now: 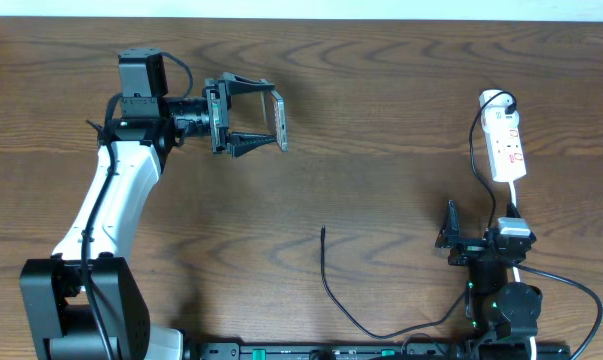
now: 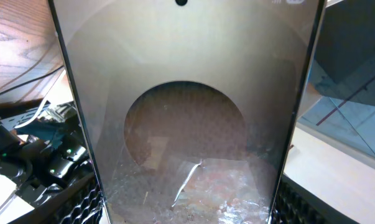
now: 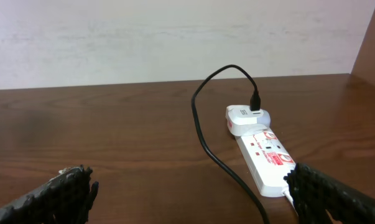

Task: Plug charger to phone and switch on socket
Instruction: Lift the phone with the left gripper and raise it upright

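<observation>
Since the charging port must be presented to the cable, the left gripper point(image 1: 266, 120) has its fingers pinched on the phone point(image 1: 279, 122) across its width. The phone is at the upper left of the counter point(image 1: 381, 80), turned edge-on to the overhead camera. Its lower end clears the surface. In the left wrist view the phone's face fills the frame, with its brownish round patch point(image 2: 184, 130) central.

The charger point(image 1: 333, 290) lies loose on the counter. Its plug tip point(image 1: 322, 232) is well apart from the phone and points roughly toward it. The other end is already seated in a white adapter point(image 3: 246, 118) at the far end of the socket point(image 1: 507, 145). The join at the phone therefore appears to be the outstanding step, along with the switch.

The right gripper point(image 3: 196, 199) sits low at the near right with its fingers spread wide and nothing between them. It faces the socket and is well placed, in my judgement, either to collect the cable or to reach the switches. The switch position is too small to read.

The counter is dark wood grain, dry and otherwise uncluttered. A pale plain wall point(image 3: 175, 37) stands behind it, and the lighting is even
</observation>
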